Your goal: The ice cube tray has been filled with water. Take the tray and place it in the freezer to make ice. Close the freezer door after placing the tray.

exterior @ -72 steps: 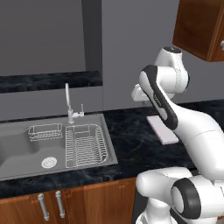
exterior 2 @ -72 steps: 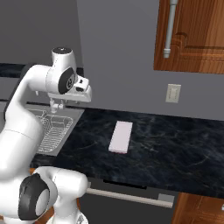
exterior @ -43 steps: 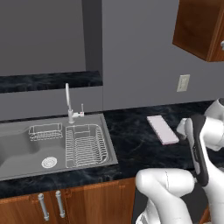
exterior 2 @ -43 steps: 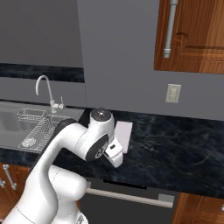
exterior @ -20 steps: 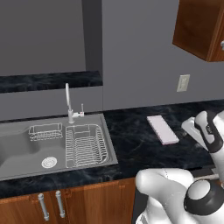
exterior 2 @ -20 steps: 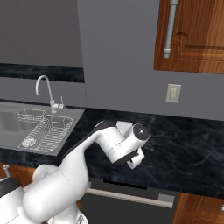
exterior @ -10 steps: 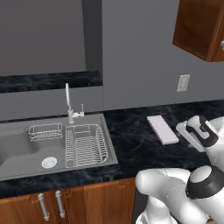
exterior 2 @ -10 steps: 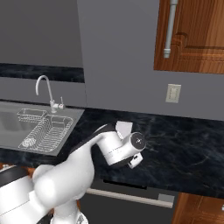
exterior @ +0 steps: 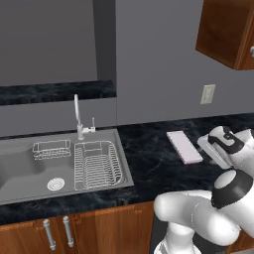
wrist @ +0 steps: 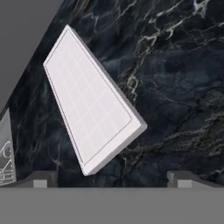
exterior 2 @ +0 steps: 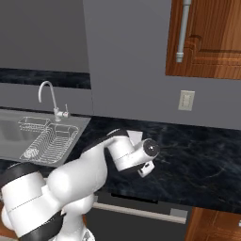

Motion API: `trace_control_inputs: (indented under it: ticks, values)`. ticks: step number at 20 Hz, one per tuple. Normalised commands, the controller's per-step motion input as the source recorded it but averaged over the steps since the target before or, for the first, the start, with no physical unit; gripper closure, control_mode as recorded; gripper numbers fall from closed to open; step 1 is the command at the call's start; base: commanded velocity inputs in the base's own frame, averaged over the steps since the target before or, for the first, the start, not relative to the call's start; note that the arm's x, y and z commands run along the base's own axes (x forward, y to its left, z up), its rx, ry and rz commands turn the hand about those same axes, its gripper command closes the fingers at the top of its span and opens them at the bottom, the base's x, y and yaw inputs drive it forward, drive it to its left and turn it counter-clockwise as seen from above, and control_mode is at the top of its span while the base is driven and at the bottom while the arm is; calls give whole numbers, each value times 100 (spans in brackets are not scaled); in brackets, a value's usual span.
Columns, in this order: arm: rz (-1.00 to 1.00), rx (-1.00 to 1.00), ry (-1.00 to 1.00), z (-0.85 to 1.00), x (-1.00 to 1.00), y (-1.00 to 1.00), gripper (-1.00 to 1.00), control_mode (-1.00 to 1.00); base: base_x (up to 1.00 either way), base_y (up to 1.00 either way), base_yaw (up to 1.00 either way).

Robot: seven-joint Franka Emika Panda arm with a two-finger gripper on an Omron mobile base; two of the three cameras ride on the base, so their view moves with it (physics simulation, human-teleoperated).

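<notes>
On the dark marble counter lies the ice cube tray; above it the gripper has wide-apart, empty jaws.

arm folded low and fwd, wrist bent down; gripper jaws spread wide, tips apart, nothing btwn them.

A black marbled counter is seen, with a steel sink set into it at nine o'clock (a rack inside). A tray lies flat at three o'clock.
</notes>
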Motion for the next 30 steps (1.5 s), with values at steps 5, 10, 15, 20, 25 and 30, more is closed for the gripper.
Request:
trace_control_inputs:
  ticks: [5, 10, 15, 20, 25, 30]
  values:
    - [2, 1, 0, -2, 19, -2, -100, -100, 0, 0, 0]
    - [4, 0, 0, -11, 22, 0, -100, -100, 0, 0, 0]
    - [5, 0, 0, -20, 10, 0, -100, -100, 0, 0, 0]
    - [5, 1, -1, -36, 0, 0, -100, -100, 0, 0, 0]
    - [4, 1, 0, -28, 2, 0, -100, -100, 0, 0, 0]
    - [4, 0, -2, -18, 4, 2, -100, -100, 0, 0, 0]
